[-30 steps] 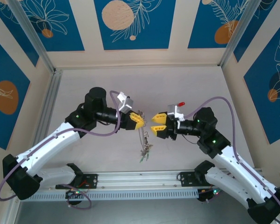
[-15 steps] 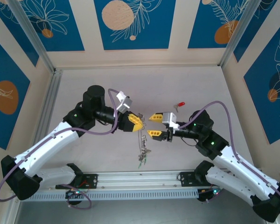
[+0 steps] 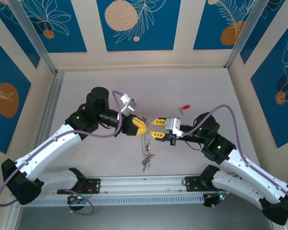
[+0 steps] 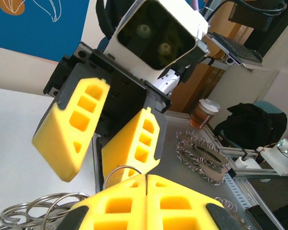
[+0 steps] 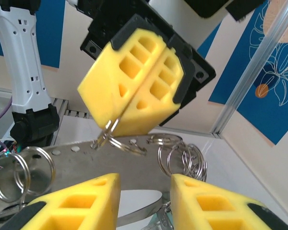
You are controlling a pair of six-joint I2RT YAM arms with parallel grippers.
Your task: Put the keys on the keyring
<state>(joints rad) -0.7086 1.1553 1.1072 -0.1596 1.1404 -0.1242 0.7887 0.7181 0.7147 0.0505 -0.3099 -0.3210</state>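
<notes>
Keyring (image 3: 146, 139) one, dangling from left claw (image 3: 142, 126), pinched tight; right claw (image 3: 157, 128) wide; one red key (image 3: 185, 107) apart.

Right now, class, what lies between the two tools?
The keyring, pinched by the shut left tool, ahead of the open right tool; the right wrist view shows it.

The left pincer (image 4: 146, 179) pinches the keyring (image 4: 120, 166), facing the right pincer (image 4: 90, 170), its 2 fingers spread.

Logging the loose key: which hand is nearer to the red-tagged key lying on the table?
Right. The right hand is open just left of the red-tagged key, slightly toward the bases; the left hand, shut on the keyring, is farther left.
</notes>
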